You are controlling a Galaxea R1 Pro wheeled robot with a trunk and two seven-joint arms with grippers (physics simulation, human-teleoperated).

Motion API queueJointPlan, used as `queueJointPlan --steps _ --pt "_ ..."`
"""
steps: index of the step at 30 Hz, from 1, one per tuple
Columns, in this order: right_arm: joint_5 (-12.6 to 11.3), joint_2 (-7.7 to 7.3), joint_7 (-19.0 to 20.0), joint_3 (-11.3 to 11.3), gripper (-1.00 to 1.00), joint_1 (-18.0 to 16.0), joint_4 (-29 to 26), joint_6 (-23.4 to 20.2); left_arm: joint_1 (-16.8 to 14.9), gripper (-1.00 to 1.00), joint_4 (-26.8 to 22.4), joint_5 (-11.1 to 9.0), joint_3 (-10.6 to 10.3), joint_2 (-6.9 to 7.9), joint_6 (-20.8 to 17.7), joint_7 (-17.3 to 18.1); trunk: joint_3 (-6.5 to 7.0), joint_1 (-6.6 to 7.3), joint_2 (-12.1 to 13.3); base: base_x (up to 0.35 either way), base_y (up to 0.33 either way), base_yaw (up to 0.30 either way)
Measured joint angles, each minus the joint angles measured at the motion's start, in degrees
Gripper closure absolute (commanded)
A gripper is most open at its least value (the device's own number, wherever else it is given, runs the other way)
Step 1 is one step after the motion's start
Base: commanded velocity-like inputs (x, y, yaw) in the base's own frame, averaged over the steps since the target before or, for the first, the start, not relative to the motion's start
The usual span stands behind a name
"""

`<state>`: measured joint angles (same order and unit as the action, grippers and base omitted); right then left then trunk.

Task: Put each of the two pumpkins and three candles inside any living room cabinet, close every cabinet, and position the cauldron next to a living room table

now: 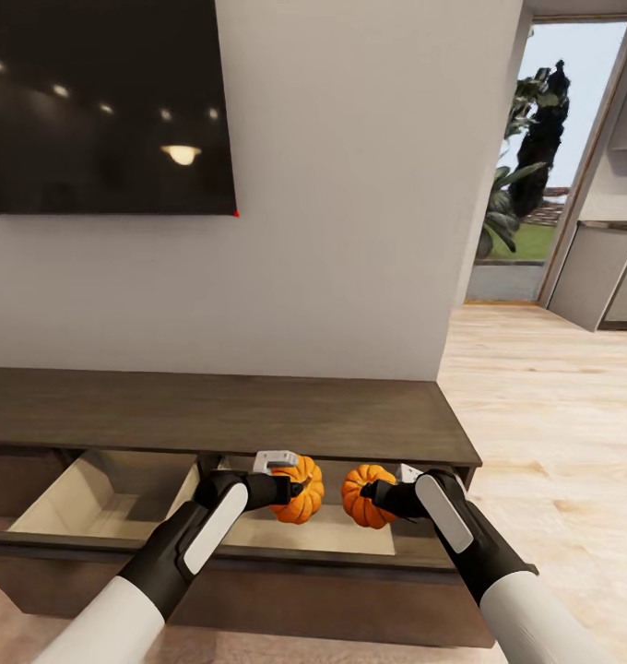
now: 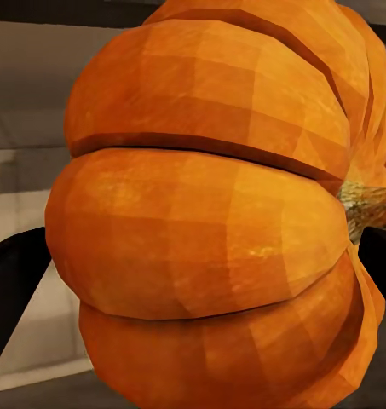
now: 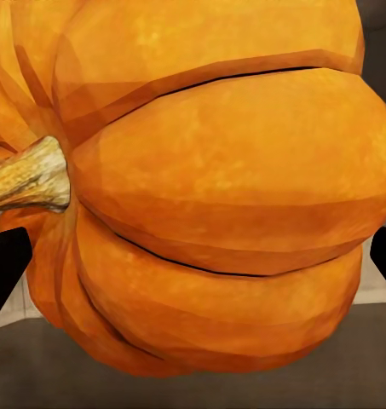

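Note:
Two orange pumpkins hang over the open drawer of the long dark wood cabinet (image 1: 258, 415). My left gripper (image 1: 293, 489) is shut on the left pumpkin (image 1: 304, 489), which looms large in the left wrist view (image 2: 210, 221). The right pumpkin (image 1: 361, 496) sits in my right gripper (image 1: 380, 498), also shut, and its tan stem shows up close in the right wrist view (image 3: 218, 196). Both pumpkins hover side by side above the drawer's pale beige inside (image 1: 295, 535), a small gap between them. The drawer's left compartment (image 1: 101, 503) holds nothing.
A black TV (image 1: 101, 101) hangs on the grey wall above the cabinet. Light wood plank floor (image 1: 553, 415) stretches to the right toward glass doors (image 1: 553, 157) and grey units (image 1: 609, 277).

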<state>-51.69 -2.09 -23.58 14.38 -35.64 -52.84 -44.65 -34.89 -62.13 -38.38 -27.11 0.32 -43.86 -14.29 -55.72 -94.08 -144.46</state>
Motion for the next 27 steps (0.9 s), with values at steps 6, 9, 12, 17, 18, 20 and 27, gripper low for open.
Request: queueJointPlan --steps 6,9,12,17,18,20,27 --pt "0.1 0.03 -0.1 0.0 1.00 0.0 0.0 -0.1 0.0 1.00 0.0 -0.1 -0.2 0.00 0.0 -0.2 0.00 0.01 0.0 0.048 0.017 0.000" --pt "0.0 0.02 -0.1 0.0 1.00 0.0 0.0 -0.1 0.0 1.00 0.0 0.1 -0.2 0.00 0.0 -0.2 0.00 0.01 0.0 0.129 0.060 0.000" --pt "0.0 0.03 -0.1 0.1 1.00 0.0 0.0 -0.1 0.0 1.00 0.0 0.0 -0.2 0.00 0.1 -0.3 0.00 0.00 0.0 0.042 0.019 0.000" --pt "0.0 -0.03 -0.1 0.1 1.00 0.0 0.0 -0.1 0.0 1.00 -0.1 0.1 -0.2 -0.02 0.3 -1.8 0.00 0.00 0.0 0.011 0.005 0.000" --pt "0.0 -0.03 -0.1 0.1 1.00 0.0 0.0 -0.1 0.0 1.00 -0.1 0.2 -0.2 -0.03 0.3 -2.0 0.00 0.00 0.0 0.003 0.001 0.000" --pt "0.0 -0.04 -0.1 0.3 1.00 0.0 0.0 -0.1 0.0 1.00 -0.2 0.6 -0.2 -0.15 0.3 -2.5 0.00 0.00 0.0 0.002 0.001 0.000" --pt "0.0 -0.04 0.0 0.8 1.00 0.0 0.0 -0.1 0.0 1.00 -0.2 1.1 -0.2 -0.50 0.3 -2.9 0.00 0.00 0.0 0.000 0.000 0.000"
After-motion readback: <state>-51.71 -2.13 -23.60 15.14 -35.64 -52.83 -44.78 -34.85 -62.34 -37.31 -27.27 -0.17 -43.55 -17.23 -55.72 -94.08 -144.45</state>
